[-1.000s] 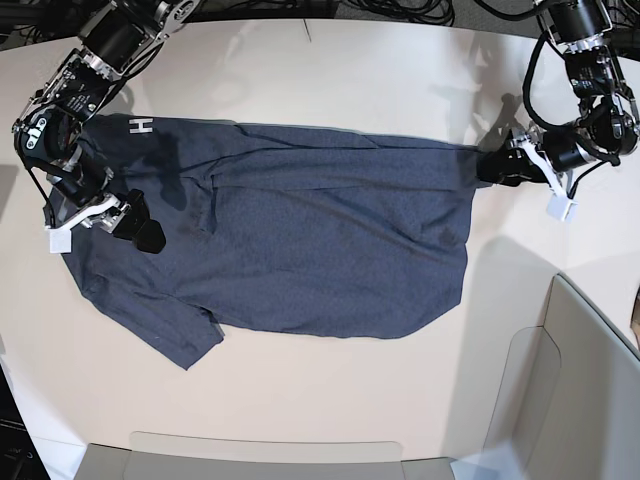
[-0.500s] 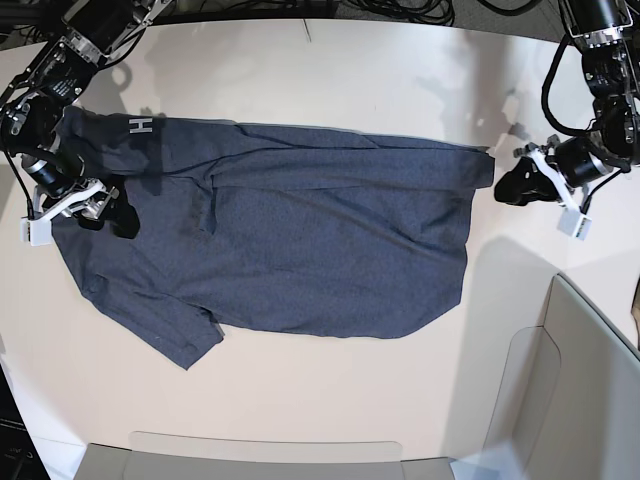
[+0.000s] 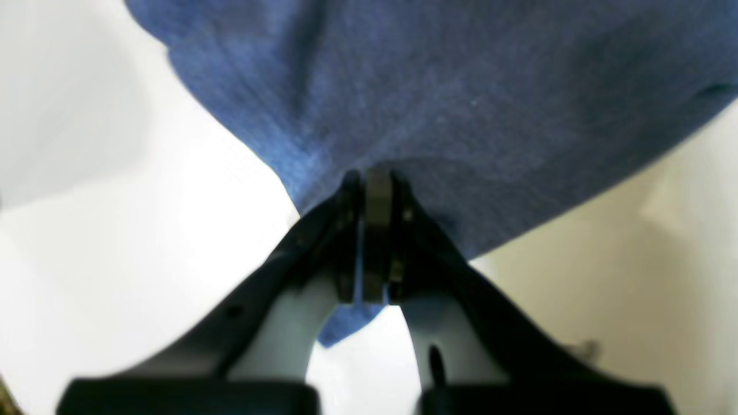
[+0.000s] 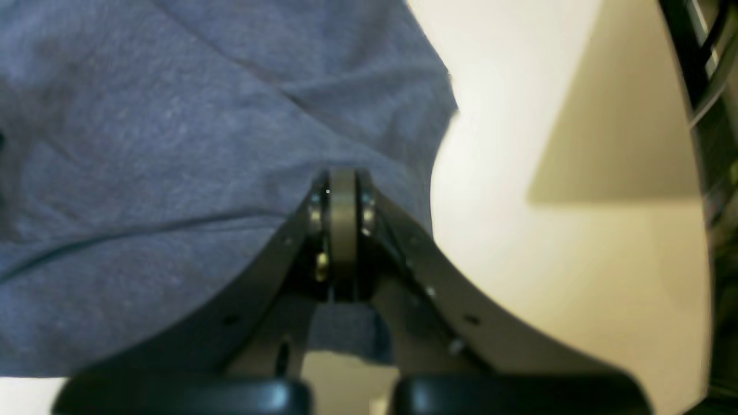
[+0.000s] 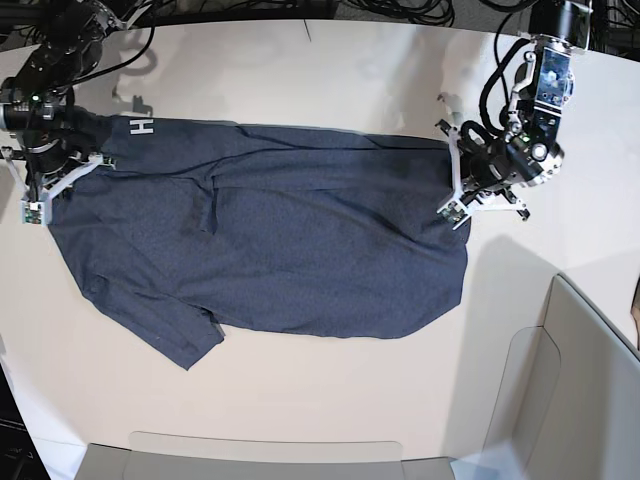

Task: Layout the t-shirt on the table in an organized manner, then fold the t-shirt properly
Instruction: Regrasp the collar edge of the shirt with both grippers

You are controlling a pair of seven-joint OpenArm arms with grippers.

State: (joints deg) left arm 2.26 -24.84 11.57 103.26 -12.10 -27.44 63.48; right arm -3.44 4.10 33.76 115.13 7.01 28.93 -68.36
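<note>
A dark heathered blue-grey short-sleeved cotton t-shirt [image 5: 290, 255] lies spread across the middle of a large smooth off-white table [image 5: 300, 80] with a curved edge. In the base view the shirt runs lengthwise from side to side, with one sleeve pointing toward the near edge of the table and a white block letter "H" [image 5: 140, 126] showing at the shirt's far corner on that view's left. A long crease runs along the shirt's far side.

The left end effector [image 3: 377, 193] sits at the shirt's edge on the base view's right. Its wrist view shows the two black fingers [image 3: 346, 230] pressed together above the blue cloth with nothing between them, and a small corner of the shirt lying on the table below the tips.

The right end effector [image 4: 341, 199] is at the opposite end of the shirt, near the lettered corner. Its wrist view shows the fingers [image 4: 311, 230] closed tight above the fabric, holding nothing, with a strip of cloth visible below the tips and bare table just beside the shirt's edge.

Pale grey bin-like panels [image 5: 560, 390] stand beyond the shirt at the base view's lower right, well apart from it.
</note>
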